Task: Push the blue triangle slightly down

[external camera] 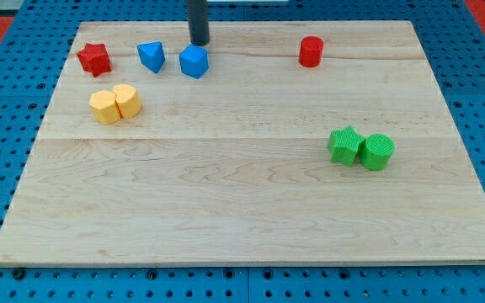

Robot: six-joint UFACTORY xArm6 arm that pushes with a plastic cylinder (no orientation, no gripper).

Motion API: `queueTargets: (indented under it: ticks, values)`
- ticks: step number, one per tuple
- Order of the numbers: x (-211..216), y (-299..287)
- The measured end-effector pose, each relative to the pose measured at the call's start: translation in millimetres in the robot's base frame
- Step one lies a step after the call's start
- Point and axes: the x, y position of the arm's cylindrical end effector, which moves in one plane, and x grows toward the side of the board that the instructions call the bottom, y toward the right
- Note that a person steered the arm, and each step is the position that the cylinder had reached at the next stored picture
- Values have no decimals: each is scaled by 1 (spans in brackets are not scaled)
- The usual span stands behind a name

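Wooden counter [251, 210] sits on a blue pegboard [7, 50]. My tip [199, 42] is near the view's top edge, left of centre, just above the blue cube-like block [194, 61] and close to it; contact cannot be confirmed. No end effector on this rig, only the dark rod, so there is no open or closed state to record. Blue triangle [151, 56] lies at the view's upper left, just left of the blue cube-like block with a small gap between them, and down-left of my tip, not touching it. Red star-shaped block [93, 59] is further left, near the counter's left edge. Below the triangle, two yellow blocks touch side by side: a hexagonal one [103, 108] and a rounder one [127, 100]. Red cylinder [311, 51] stands alone at upper right. At the view's right, green star-like block [344, 145] touches the green cylinder [377, 151].
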Motion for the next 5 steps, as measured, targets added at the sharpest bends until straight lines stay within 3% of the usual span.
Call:
queueTargets:
  ticks: [1,2,5]
  values:
    - [-2,-81]
    - [22,-84]
    - [68,-3]
